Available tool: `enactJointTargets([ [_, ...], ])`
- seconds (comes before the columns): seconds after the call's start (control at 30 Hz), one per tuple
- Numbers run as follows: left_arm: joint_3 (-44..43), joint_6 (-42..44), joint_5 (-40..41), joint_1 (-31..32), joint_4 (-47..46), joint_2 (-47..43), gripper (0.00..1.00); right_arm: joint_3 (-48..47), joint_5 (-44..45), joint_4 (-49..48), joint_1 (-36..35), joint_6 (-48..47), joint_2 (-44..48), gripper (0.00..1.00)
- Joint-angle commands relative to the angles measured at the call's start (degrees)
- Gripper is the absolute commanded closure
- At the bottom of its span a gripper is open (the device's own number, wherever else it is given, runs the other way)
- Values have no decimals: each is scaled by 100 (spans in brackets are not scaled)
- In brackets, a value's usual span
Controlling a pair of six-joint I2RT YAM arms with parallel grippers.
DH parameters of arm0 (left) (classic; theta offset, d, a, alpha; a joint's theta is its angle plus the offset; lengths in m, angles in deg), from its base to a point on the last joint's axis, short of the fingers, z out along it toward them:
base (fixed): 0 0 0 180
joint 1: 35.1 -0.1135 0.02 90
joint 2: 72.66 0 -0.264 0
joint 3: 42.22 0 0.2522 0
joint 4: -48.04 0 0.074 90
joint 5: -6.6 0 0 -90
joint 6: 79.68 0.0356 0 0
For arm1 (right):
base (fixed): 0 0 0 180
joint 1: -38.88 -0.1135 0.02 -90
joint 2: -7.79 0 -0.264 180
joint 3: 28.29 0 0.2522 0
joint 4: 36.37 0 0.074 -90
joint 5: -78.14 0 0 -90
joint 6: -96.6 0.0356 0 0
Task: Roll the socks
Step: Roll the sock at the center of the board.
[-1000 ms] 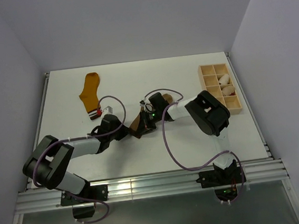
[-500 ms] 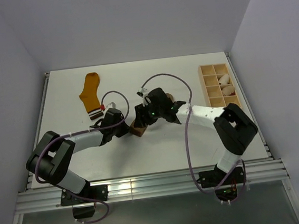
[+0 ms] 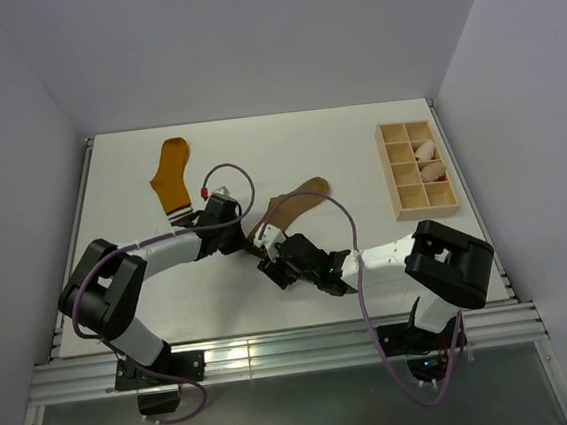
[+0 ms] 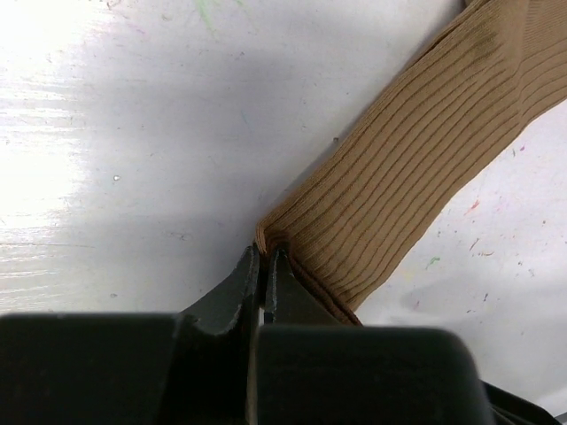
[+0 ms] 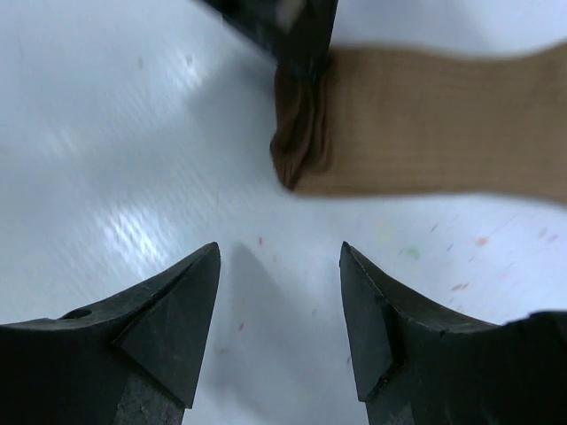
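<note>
Mustard-orange sock (image 3: 172,178) lay flat at the far left of the table (image 3: 357,145). Left gripper (image 4: 266,262) was clenched on the folded end of the tan-brown sock (image 3: 290,209), mid-table. Right gripper (image 5: 279,252), fingers spread, hovered just beside that end without touching it.

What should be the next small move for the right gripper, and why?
Probably ease the right gripper forward to the bunched end of the tan-brown sock. Its jaws stand open and empty, short of that end, which the left gripper holds pinched.
</note>
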Motion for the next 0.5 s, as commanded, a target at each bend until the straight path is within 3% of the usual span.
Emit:
enactJointTargets([
  [0.0, -131, 382, 21, 3, 591, 145, 100, -20, 918, -1227, -193, -668, -18, 36],
  [0.47, -377, 558, -173, 3, 820, 250, 100, -687, 1692, -1552, -984, -1829, -870, 36],
])
